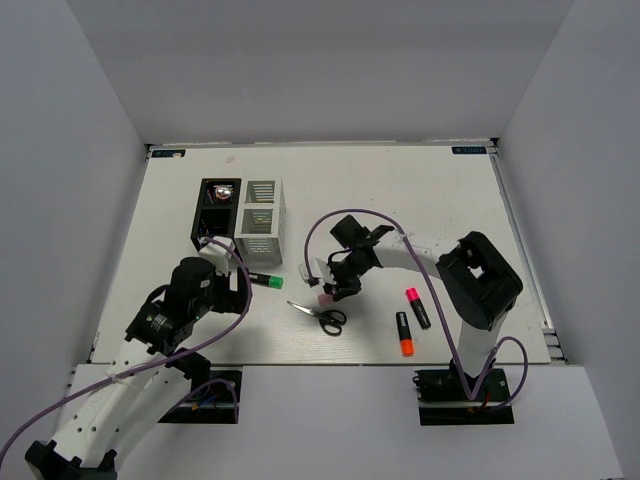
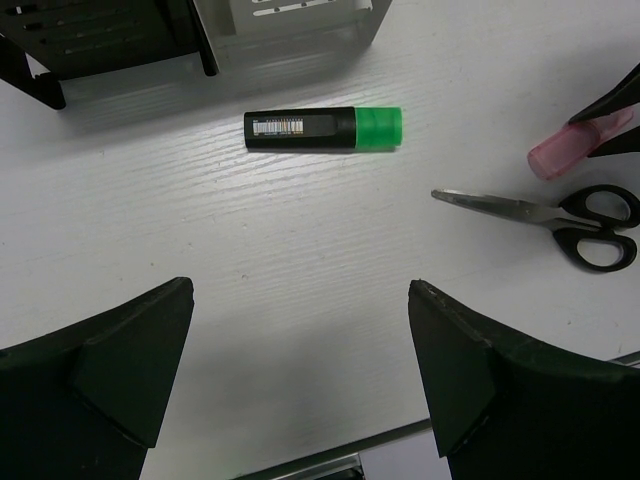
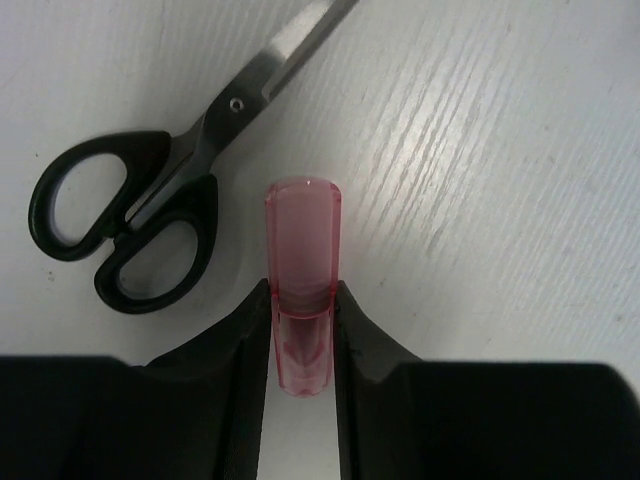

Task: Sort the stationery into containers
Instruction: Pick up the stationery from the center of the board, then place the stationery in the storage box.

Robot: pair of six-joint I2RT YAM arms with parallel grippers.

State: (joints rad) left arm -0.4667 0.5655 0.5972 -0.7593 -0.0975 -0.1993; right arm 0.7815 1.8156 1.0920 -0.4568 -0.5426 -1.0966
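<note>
Nearest us, low and right of centre in the top view, we see the orange-capped marker (image 1: 404, 338) and the pink-capped marker (image 1: 417, 308) lying side by side on the table (image 1: 450, 200). Left of them lie the scissors (image 1: 322, 315), blades pointing upper left. Just above their handles the right gripper (image 3: 300, 300) pinches the pink capsule (image 3: 300, 240) between both fingers. Further left the green-capped marker (image 2: 325, 128) lies flat, and the left gripper (image 2: 300, 300) hovers near it, jaws spread wide, holding nothing. Farthest, upper left, the black organiser (image 1: 200, 215) and the white organiser (image 1: 262, 232) stand side by side
</note>
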